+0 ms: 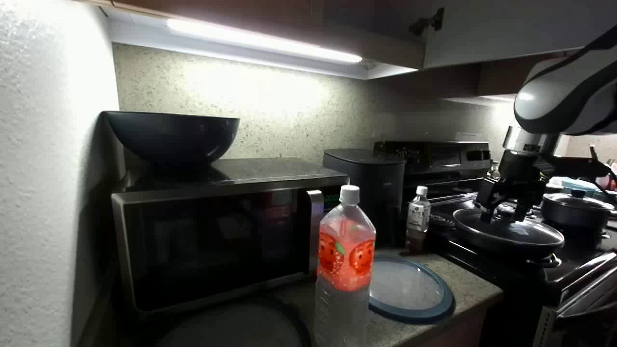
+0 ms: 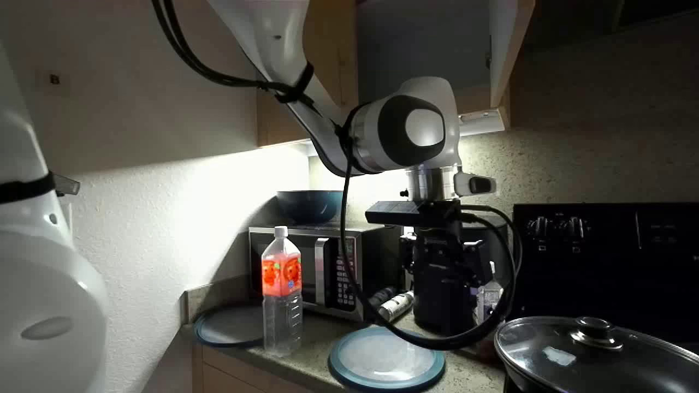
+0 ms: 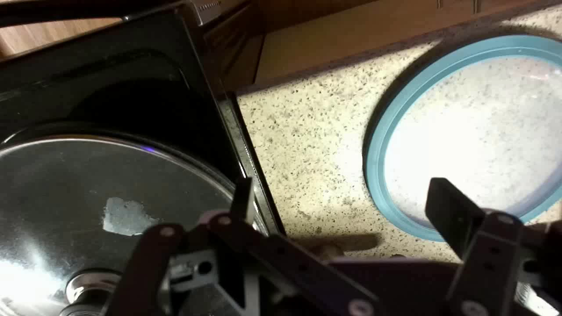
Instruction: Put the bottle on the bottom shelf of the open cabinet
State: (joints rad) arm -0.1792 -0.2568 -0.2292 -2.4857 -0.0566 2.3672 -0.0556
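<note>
Wall cabinet open; on the counter stands the plastic bottle

Largest is the wooden wall cabinet, its door swung wide, its bottom shelf seen edge-on. The white Panda arm crosses in front of it in an exterior view. Next come the black stove, bearing a glass-lidded frying pan, and the microwave, a dark bowl on top. On the counter lie a round blue-rimmed lid and a darker-rimmed lid. Between them, in front of the microwave, the clear plastic bottle stands upright, white-capped and red-orange-labelled. The Robotiq gripper points down, well apart from the bottle, its fingers spread. A little white-capped bottle stands beside the stove.
</note>
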